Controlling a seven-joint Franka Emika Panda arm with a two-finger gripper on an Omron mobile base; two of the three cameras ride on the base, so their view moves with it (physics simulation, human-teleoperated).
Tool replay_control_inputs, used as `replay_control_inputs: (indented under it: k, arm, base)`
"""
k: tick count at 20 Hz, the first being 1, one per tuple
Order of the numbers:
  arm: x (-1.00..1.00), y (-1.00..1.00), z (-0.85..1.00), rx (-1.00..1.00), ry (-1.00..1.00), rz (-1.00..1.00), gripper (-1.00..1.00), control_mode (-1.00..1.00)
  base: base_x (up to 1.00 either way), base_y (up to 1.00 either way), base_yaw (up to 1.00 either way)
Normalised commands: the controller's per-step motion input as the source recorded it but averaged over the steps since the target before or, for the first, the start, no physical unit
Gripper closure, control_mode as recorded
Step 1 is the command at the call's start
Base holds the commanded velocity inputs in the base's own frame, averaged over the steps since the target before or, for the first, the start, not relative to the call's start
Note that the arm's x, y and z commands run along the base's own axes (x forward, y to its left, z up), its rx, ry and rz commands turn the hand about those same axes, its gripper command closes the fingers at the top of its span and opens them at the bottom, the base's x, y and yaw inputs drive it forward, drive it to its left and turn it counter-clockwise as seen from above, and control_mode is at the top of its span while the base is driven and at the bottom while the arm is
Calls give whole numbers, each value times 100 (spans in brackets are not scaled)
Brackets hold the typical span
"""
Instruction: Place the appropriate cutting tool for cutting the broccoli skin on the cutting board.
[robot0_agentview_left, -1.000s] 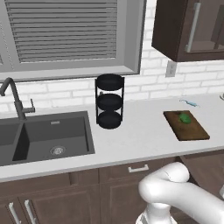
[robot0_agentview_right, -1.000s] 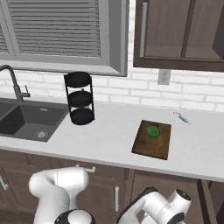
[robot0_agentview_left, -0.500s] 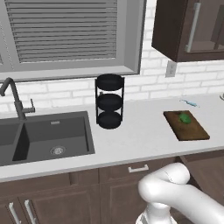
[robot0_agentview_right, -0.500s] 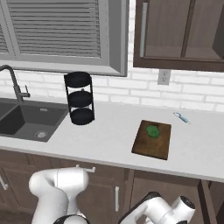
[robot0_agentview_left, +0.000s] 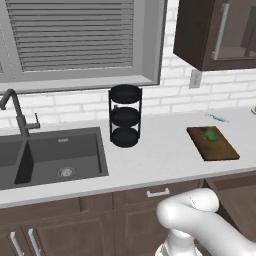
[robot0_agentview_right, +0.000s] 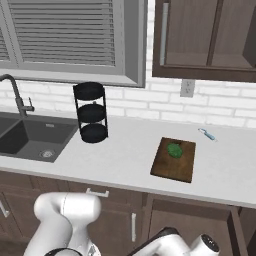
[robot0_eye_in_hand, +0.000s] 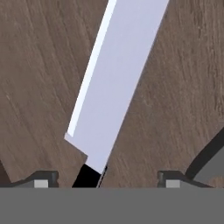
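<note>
Lying on white counter (robot0_agentview_right: 125, 155), cutting board (robot0_agentview_right: 172, 165) bearing broccoli (robot0_agentview_right: 174, 150), fingers (robot0_eye_in_hand: 105, 177) spread, perhaps astride knife (robot0_eye_in_hand: 116, 83)

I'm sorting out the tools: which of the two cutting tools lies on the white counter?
The small light-blue tool just beyond the far right corner of the cutting board. The broad-bladed knife lies on dark wood instead.
</note>
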Motion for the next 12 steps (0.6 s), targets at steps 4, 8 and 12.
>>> replay_control_inputs:
  k: [4,8,12]
  arm:
    - [0,44,-41,-3,-3,-5,100,-100]
    - [-7,20,-54,-4,-1,-6,100,-100]
    - [-4,3,-38,-4,0,-8,100,-100]
  base:
    - [0,0,0]
    - [0,0,0]
    - [0,0,0]
